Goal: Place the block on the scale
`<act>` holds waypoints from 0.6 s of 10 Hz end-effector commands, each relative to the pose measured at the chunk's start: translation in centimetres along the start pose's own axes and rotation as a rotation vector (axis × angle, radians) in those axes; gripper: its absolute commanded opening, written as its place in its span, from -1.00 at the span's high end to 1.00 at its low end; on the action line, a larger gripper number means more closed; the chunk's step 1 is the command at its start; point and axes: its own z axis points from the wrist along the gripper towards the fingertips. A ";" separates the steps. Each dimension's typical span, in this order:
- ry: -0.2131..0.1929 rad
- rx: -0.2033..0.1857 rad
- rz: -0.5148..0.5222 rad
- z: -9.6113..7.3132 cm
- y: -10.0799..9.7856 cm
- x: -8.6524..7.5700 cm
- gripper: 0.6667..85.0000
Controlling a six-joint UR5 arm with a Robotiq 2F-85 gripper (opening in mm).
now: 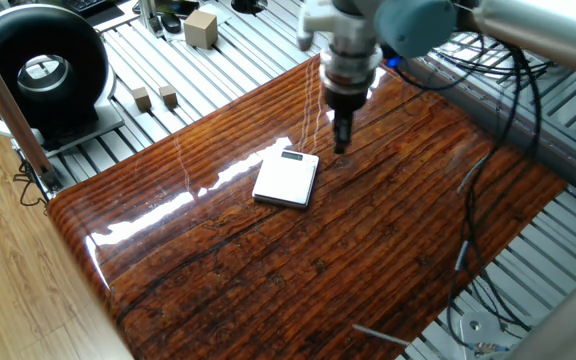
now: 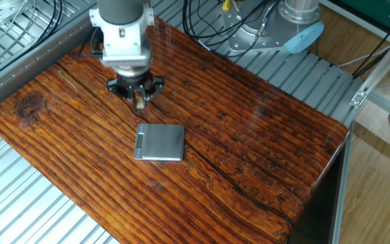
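Note:
The white scale point(image 1: 286, 180) lies flat on the dark wooden table point(image 1: 268, 270), its display strip at the far end; it also shows in the other fixed view point(image 2: 160, 142). My gripper point(image 1: 342, 141) hangs just above the table, right beside the scale's far right corner. In the other fixed view the gripper point(image 2: 139, 103) points down and its fingers are shut on the tiny tan block point(image 2: 139, 101), a short way behind the scale. In the first fixed view the block is hidden between the fingers.
A black round device point(image 1: 38, 65) stands at the back left. Two small tan cubes point(image 1: 154, 97) and a larger pale cube point(image 1: 200, 28) sit on the metal slats behind the table. Cables point(image 1: 488, 200) hang at the right. A thin rod point(image 1: 383, 333) lies near the front edge.

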 end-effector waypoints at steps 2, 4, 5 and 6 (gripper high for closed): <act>-0.055 -0.028 0.205 -0.5 3.6 -5.8 0.60; -0.061 -0.023 0.300 -0.4 3.5 -6.8 0.60; -0.063 -0.025 0.332 -0.5 3.6 -7.3 0.60; -0.075 -0.013 0.354 -0.3 3.1 -8.2 0.60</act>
